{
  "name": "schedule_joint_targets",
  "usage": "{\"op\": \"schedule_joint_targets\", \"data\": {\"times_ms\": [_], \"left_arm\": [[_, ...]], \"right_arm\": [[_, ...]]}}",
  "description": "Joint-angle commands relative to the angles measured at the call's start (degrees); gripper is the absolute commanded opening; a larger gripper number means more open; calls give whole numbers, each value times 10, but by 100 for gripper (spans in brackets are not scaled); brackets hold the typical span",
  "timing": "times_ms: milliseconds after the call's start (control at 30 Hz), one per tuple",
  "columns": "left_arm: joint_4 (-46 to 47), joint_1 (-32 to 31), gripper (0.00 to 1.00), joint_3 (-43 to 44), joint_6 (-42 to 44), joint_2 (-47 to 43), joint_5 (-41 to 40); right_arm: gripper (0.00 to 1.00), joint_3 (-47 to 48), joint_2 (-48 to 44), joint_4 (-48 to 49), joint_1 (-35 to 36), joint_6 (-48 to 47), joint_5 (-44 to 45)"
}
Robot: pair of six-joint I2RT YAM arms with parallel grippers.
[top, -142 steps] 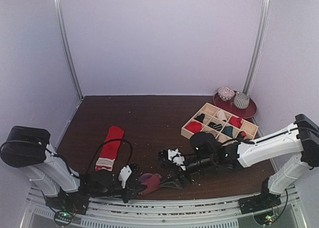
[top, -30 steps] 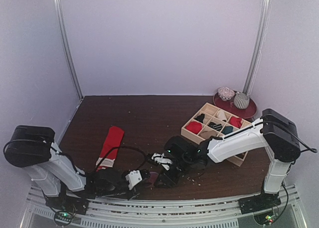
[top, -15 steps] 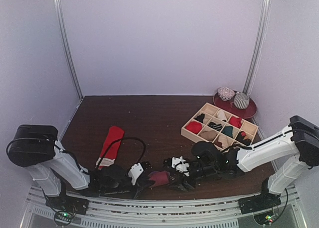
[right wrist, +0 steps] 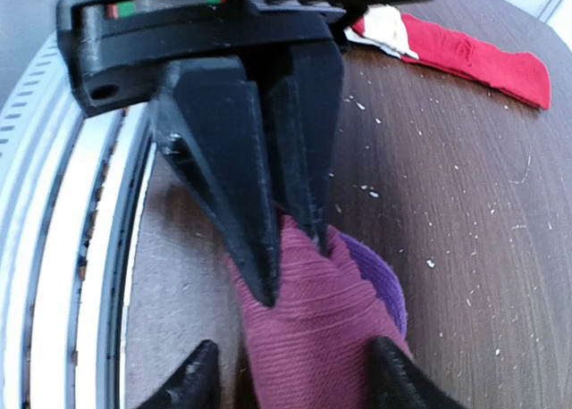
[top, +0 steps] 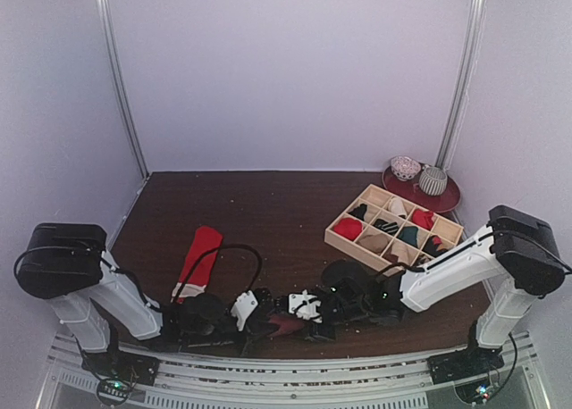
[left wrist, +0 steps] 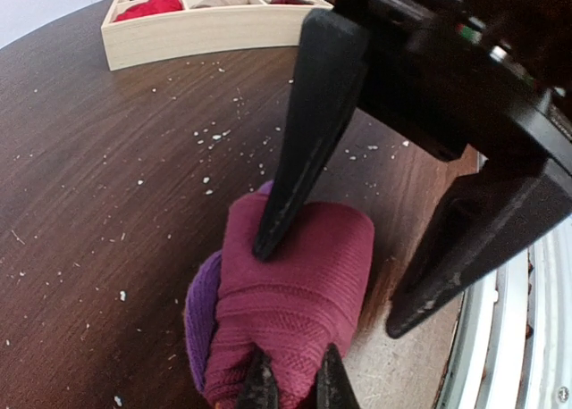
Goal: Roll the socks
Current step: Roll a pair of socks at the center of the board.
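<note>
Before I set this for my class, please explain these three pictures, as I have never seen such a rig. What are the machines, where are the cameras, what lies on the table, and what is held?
These are two robot arms bolted at the near edge of a brown table, each ending in a two-finger gripper. The wide picture comes from a fixed camera above and behind them. The two close-ups come from cameras on the wrists. The left gripper is pinched shut on a rolled magenta sock with a purple part showing. The right gripper is open around that same roll. A red sock lies flat further back on the left. To the right sits a wooden tray of compartments with coloured items inside, and behind it a red plate.
</note>
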Motion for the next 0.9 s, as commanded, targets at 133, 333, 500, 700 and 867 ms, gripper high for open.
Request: {"op": "schedule_joint_targets", "data": {"times_ms": [133,333,500,700,867], "left_arm": [[-140,-1,26,-16,32,0,7],[-168,-1,49,3,116,-81,-58],[-134,-1,60,-11,191,-143,-78],[-84,-1,67,-25,239,-156,-46],[-63,-2,66,-37,236,-157,-30]], "right_arm": [[40,49,57,-114,2,76,17],[38,57,48,-178,1,154,17],[37,75,60,-240,1,212,2],[37,84,85,-256,1,237,13],[35,85,114,-244,1,248,6]]}}
